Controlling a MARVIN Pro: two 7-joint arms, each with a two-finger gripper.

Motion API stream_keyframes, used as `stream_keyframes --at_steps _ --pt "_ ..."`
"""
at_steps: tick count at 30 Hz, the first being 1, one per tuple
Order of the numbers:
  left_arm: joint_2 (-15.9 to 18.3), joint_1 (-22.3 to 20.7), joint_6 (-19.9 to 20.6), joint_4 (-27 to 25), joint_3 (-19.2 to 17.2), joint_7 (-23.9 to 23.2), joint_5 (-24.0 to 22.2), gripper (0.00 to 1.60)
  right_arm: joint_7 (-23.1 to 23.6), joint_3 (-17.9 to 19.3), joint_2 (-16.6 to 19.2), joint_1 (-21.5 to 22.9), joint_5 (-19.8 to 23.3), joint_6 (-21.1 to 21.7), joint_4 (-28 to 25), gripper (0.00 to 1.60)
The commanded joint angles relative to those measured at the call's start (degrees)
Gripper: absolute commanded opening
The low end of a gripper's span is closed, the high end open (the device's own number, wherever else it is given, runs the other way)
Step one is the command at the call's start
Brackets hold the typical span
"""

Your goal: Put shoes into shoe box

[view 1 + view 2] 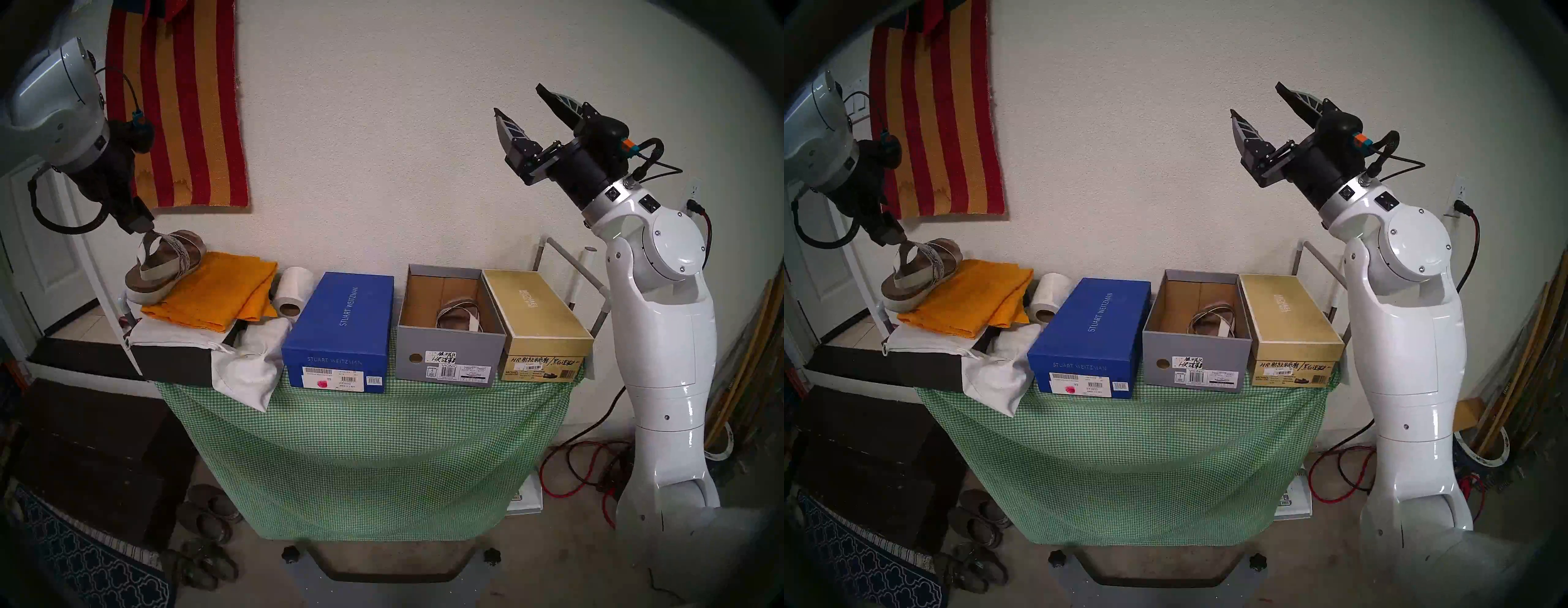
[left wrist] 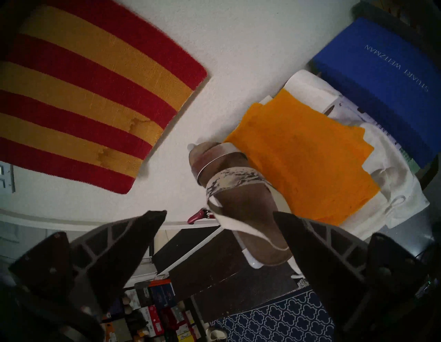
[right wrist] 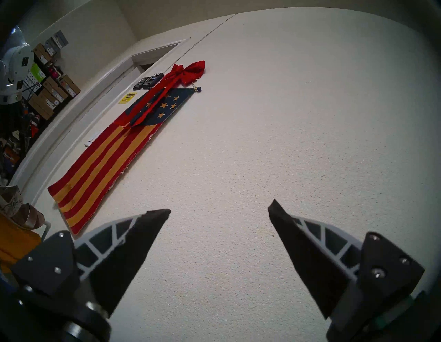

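Progress, judged: half done. One sandal (image 1: 460,316) already lodged inside grey shoe box (image 1: 445,354), well apart from both sets of fingers; only straps and part of footbed visible over the box wall. Second sandal (image 1: 167,265) outstanding, propped heel-low on orange cloth (image 1: 220,291) at the far left, its heel strap directly ahead of left gripper (image 2: 219,216). Left jaws spread wide, nothing clamped; heel end lay between the two fingers in the wrist view, one finger (image 2: 317,241) overlapping the footbed's edge, contact not determinable. Right gripper (image 1: 524,104) raised toward bare wall, jaws likewise spread wide and empty, box below and beside it. Remaining: seizing second sandal, carrying across blue box (image 1: 343,327), lowering beside the first. Left fingertips visible below wrist housing in head views; box lid nowhere seen.
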Motion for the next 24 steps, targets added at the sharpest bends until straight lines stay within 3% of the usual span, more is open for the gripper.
stream_keyframes --at_steps 1,4,6,9,24 --pt "-2.8 3.3 -6.6 4.3 -1.1 -6.1 5.5 1.6 -2.0 -0.3 -1.2 -1.1 -0.8 1.0 -1.6 1.6" --pt "-2.2 5.8 -10.2 6.3 -1.2 -6.4 5.2 1.6 -2.2 -0.3 -1.4 -1.2 -1.0 1.2 -1.7 1.6" --pt "0.4 6.8 -11.2 7.5 -3.6 -6.1 1.6 1.6 -2.2 -0.3 -1.4 -1.2 -1.1 1.2 -1.8 1.6" --pt "0.7 7.0 -11.9 8.6 -6.4 -9.6 -2.3 1.6 -2.3 -0.3 -1.5 -1.2 -1.3 1.4 -1.9 1.6" --pt "-0.6 9.1 -12.6 10.7 -7.5 -11.0 -4.3 1.6 -2.4 -0.2 -1.7 -1.3 -1.5 1.6 -2.0 1.6"
